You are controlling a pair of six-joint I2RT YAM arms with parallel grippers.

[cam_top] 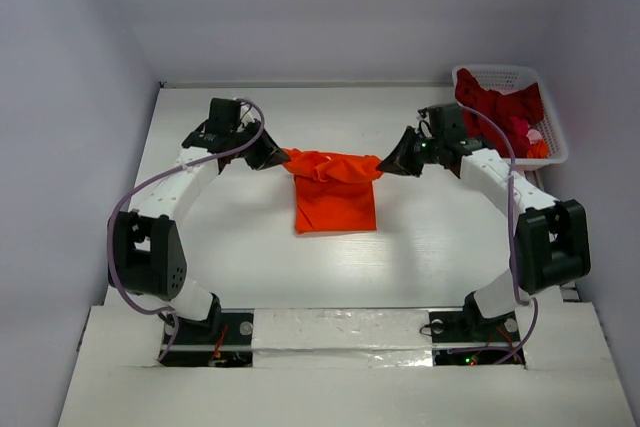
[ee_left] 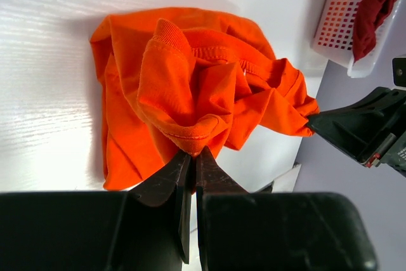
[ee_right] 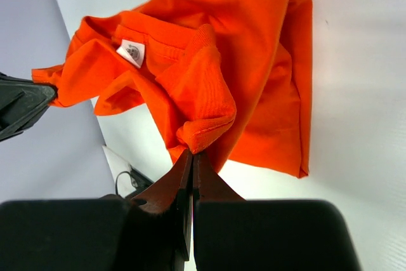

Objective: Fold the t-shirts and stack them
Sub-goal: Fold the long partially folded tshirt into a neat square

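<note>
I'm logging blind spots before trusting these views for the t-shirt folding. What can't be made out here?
- Top view: how many shirts lie in the basket; the dark red cloth is heaped.
- Left wrist view: most of the basket, cut off by the frame edge.
- Right wrist view: print on the orange t-shirt's label, too small.
- Both wrist views: cloth pinched between the fingers, hidden by the fingertips themselves.

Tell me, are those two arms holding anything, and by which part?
Yes, the orange t-shirt: the left tool and right tool each pinch a bunched fold at opposite ends of its raised top edge.
</note>
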